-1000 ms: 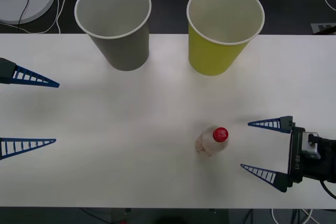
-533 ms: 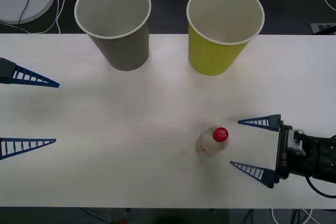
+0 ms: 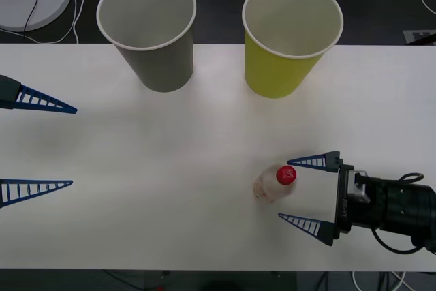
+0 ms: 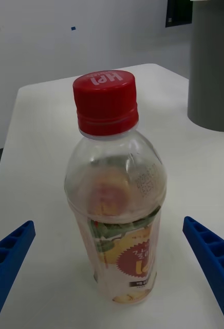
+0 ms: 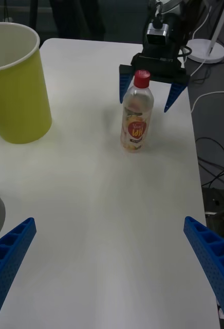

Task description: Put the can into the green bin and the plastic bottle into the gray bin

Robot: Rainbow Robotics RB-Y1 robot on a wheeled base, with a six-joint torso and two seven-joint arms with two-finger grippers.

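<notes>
The right end effector (image 3: 294, 191) was spread wide at the near right of the white worktop (image 3: 170, 168), its two blue ribbed fingers (image 3: 310, 162) reaching along either side of the plastic bottle (image 3: 275, 183) without touching it. The bottle stood upright between the fingertips, its red screw cap (image 4: 106, 102) well above them and its printed label (image 4: 132, 257) facing the wrist camera, with a gap showing on both sides.

Beyond the right end effector, well apart from the bottle, the green bin (image 3: 289, 35) stood upright at the far edge of the worktop, open mouth up. Just beside it, farther toward the robot's left, stood the gray bin (image 3: 151, 28), also upright.

The left end effector (image 3: 73, 146) hung over the left side of the worktop with its fingers spread, holding nothing, well apart from both bins and from the bottle.
</notes>
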